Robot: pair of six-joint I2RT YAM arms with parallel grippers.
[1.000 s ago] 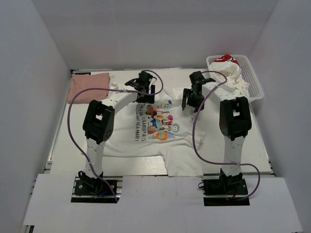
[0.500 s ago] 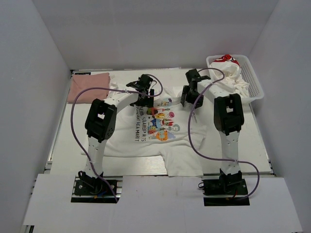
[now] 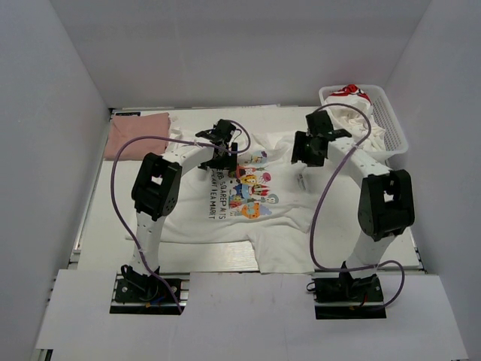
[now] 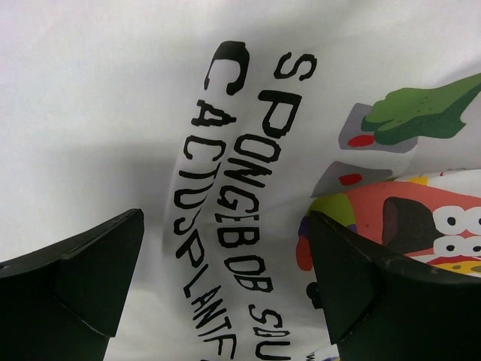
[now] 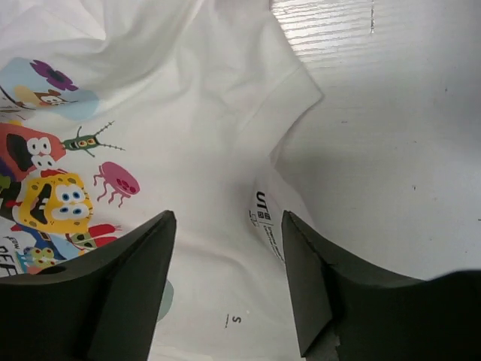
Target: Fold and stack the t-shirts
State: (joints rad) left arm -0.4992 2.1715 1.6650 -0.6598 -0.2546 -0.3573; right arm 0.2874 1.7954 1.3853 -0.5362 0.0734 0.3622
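Note:
A white t-shirt with a colourful cartoon print and dark lettering [image 3: 240, 199] lies spread on the table; it also shows in the left wrist view [image 4: 248, 135] and the right wrist view [image 5: 188, 150]. My left gripper [image 3: 225, 148] is open, low over the lettering near the shirt's upper left. My right gripper [image 3: 307, 150] is open above the shirt's right sleeve edge and label [image 5: 264, 218]. A folded dusty-pink t-shirt [image 3: 135, 134] lies at the far left. More white t-shirts, one with red print [image 3: 353, 113], are bunched in the basket.
A white mesh basket [image 3: 391, 124] stands at the back right. White walls enclose the table on three sides. Purple cables loop from both arms. Bare table surface [image 5: 398, 150] shows right of the shirt.
My right arm has swung out to the right, its gripper shifting right toward the shirt's sleeve. My left gripper has stayed over the lettering, dropping slightly.

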